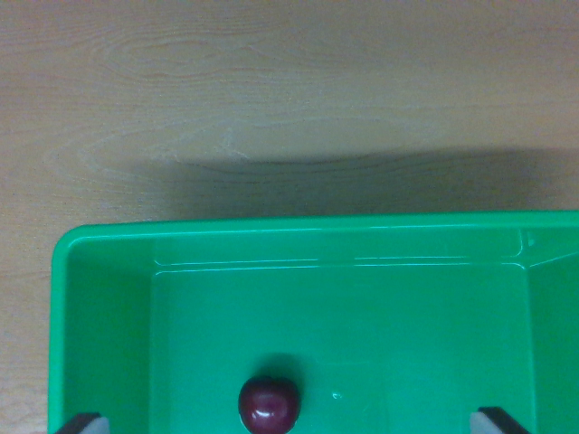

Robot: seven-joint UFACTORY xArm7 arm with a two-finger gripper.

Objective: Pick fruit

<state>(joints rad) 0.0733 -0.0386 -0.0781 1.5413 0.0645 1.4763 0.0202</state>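
Two dark fingertips [83,423] of the gripper [289,423] enter at the bottom edge of the frame, one in the lower left corner and one in the lower right, set wide apart with nothing clasped between them and touching nothing visible. Between them, slightly left of centre at the bottom, a dark red round fruit [269,404] rests on the floor of a green plastic bin [109,298], clear of both fingertips and of the bin's walls. The bin fills the lower half of the frame; a light wooden table [289,99] occupies the upper half. No writing, label or brand mark is legible on the bin or fruit.
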